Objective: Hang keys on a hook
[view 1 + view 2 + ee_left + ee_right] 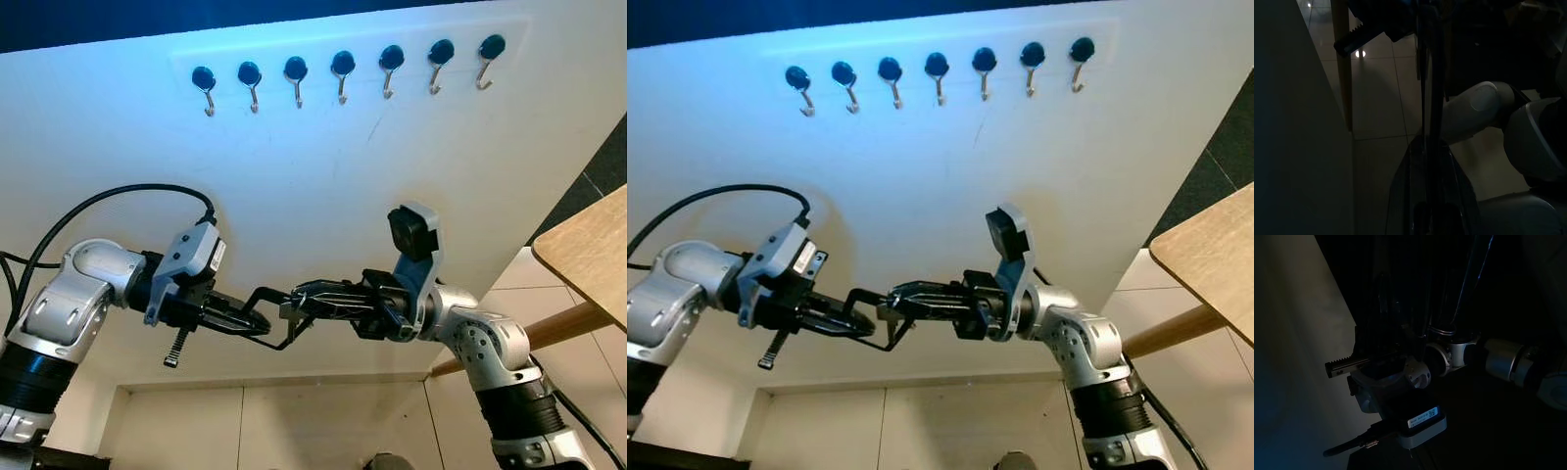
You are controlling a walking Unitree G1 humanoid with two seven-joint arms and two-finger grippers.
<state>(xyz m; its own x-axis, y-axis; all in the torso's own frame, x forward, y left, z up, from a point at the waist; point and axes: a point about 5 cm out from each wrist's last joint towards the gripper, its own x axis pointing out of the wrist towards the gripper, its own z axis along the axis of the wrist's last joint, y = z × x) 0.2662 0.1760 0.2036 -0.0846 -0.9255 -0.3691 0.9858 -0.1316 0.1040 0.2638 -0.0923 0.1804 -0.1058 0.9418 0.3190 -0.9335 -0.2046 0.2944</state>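
Observation:
Seven black-capped metal hooks [342, 73] run in a row high on the white wall [323, 186]. Well below them my two grippers meet tip to tip. The left gripper [263, 315] reaches in from the left and is shut on a thin dark wire ring, the keys [284, 343], which hangs just under the tips. In the dark left wrist view the ring [1422, 73] runs straight out from the closed fingers [1430, 196]. The right gripper [297, 300] comes in from the right and is shut on the same ring.
A wooden table top [588, 250] with a slanting leg [549, 328] stands at the right, close to my right arm. Pale floor tiles lie under the wall. A black cable [118, 196] loops above my left arm.

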